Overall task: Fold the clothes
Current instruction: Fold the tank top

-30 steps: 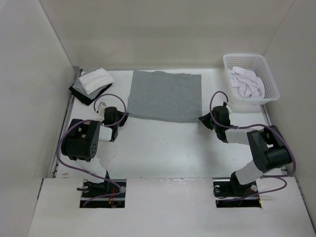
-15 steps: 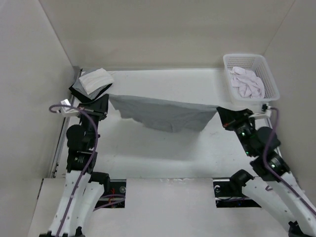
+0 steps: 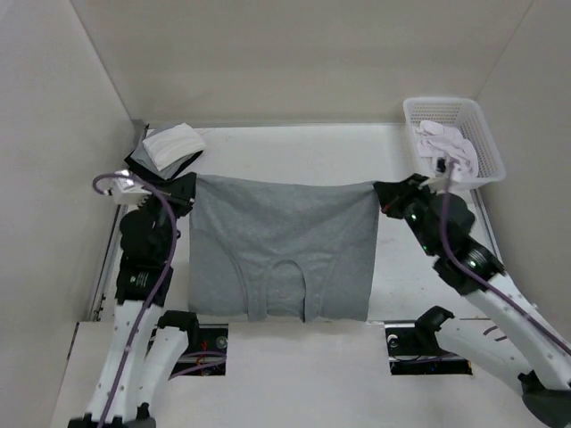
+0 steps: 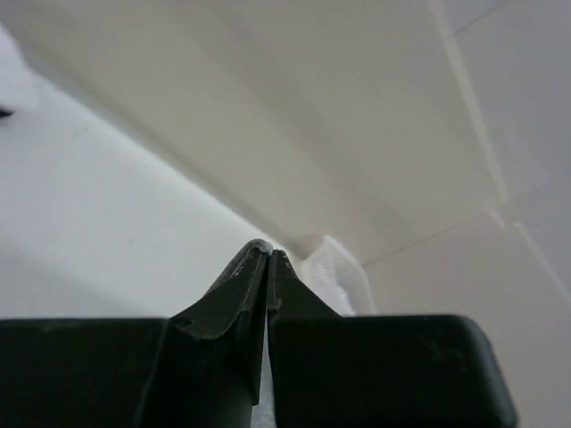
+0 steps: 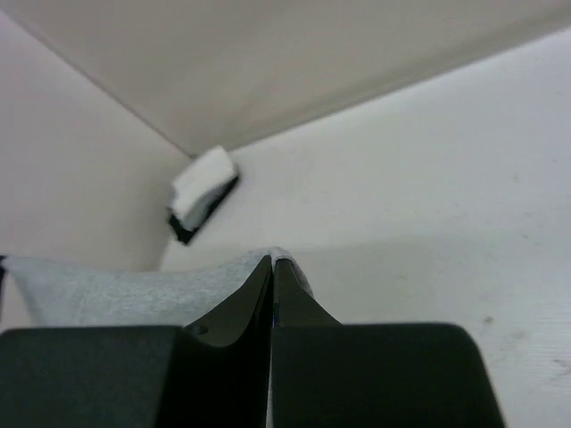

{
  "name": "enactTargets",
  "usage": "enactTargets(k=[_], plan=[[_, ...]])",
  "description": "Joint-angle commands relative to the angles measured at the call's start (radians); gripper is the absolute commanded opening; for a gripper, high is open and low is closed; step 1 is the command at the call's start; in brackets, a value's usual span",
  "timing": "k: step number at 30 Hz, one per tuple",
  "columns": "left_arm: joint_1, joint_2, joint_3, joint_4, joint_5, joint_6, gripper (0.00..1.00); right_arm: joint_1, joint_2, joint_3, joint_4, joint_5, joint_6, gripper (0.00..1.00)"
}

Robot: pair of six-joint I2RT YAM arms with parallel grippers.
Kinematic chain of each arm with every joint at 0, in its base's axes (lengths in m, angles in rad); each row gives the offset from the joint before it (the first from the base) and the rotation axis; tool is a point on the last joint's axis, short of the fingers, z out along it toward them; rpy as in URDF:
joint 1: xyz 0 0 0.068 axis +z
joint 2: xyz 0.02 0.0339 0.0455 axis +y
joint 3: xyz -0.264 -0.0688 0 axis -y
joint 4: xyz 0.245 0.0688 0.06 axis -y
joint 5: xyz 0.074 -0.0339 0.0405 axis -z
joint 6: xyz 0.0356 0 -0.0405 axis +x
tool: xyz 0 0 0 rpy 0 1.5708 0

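Note:
The clothes (image 3: 281, 241), a plain grey knit garment, hang spread out in the air between my two grippers, the lower hem reaching toward the table's near edge. My left gripper (image 3: 189, 184) is shut on the top left corner, and a sliver of grey shows at its tips (image 4: 268, 254). My right gripper (image 3: 379, 193) is shut on the top right corner. In the right wrist view the grey fabric (image 5: 116, 290) wraps over that gripper's tips (image 5: 272, 260) and stretches off to the left.
A white basket (image 3: 486, 143) holding white clothes (image 3: 446, 147) stands at the back right, close to the right arm. A white-and-black cloth stack (image 3: 169, 147) (image 5: 203, 192) lies in the back left corner. Walls enclose the table on three sides.
Both arms have risen from the table and lifted the garment. It lay flat a second ago and now hangs unfolded between the grippers.

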Motion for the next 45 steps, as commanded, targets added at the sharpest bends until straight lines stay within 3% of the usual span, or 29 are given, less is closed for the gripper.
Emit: enactTargets(k=[1,5,10,13,15,25,33,40,42,45], plan=[[0.029,0.188,-0.079,0.085,0.001,0.015,0.00,-0.194,0.179,-0.075,0.157,-0.238,0.020,0.00],[0.073,0.484,-0.064,0.269,-0.009,-0.007,0.00,-0.367,0.495,-0.049,0.362,-0.426,0.069,0.00],[0.095,0.920,0.180,0.366,-0.010,-0.017,0.00,-0.474,0.879,0.228,0.393,-0.529,0.079,0.00],[0.096,1.063,0.314,0.332,0.011,-0.001,0.00,-0.508,0.999,0.356,0.344,-0.557,0.079,0.00],[0.093,1.077,0.320,0.334,0.014,0.006,0.00,-0.513,0.998,0.351,0.342,-0.561,0.080,0.00],[0.064,0.755,-0.103,0.455,-0.013,-0.030,0.00,-0.455,0.665,-0.105,0.462,-0.477,0.114,0.00],[0.085,0.422,-0.367,0.406,0.027,-0.005,0.01,-0.375,0.353,-0.386,0.419,-0.402,0.119,0.01],[0.110,0.261,-0.543,0.325,0.057,0.036,0.07,-0.274,0.303,-0.601,0.364,-0.321,0.212,0.01],[0.127,0.220,-0.589,0.308,0.079,0.030,0.14,-0.270,0.296,-0.646,0.370,-0.311,0.270,0.06],[0.165,0.146,-0.610,0.262,0.119,0.013,0.25,-0.276,0.255,-0.669,0.370,-0.308,0.280,0.27]])
